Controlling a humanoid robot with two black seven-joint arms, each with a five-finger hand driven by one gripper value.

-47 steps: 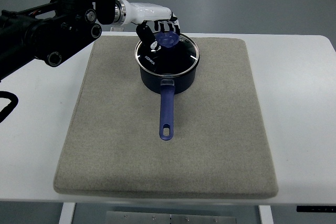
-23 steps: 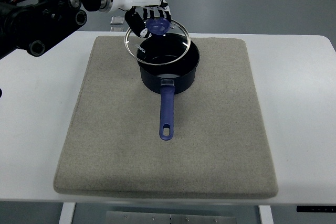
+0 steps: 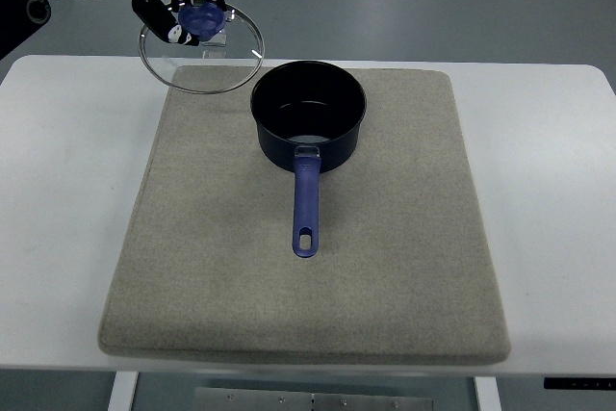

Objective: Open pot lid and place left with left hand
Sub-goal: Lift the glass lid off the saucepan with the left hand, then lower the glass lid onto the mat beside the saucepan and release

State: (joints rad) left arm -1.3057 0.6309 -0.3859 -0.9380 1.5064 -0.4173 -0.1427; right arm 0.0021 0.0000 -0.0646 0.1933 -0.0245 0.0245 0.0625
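One glass lid, steel-rimmed w/ a blue knob, hangs in the air up and to the left of the pot, clear of its rim, over the far-left corner of the grey mat and the white table edge beyond it. Left hand has its fingers curled around the knob from above, so it's gripping the lid by that knob alone; lid looks tilted, its face turned toward the camera. Handling, as a guess: glass w/ metal band, so stiff, moderately heavy for its size, and breakable if dropped or knocked against the pot; rim is thin and slick, so the knob is the only sensible hold, and a one-point hold lets the disc swing or pivot. Best set down flat and gently, rim first at a low angle, on mat or table to the left, then fingers released. Pot is dark blue, open, looks empty, sits on the far middle part of the mat, its long blue handle pointing toward the robot. Left arm comes in at the top-left corner, white forearm and black joints showing. Right arm not visible anywhere.
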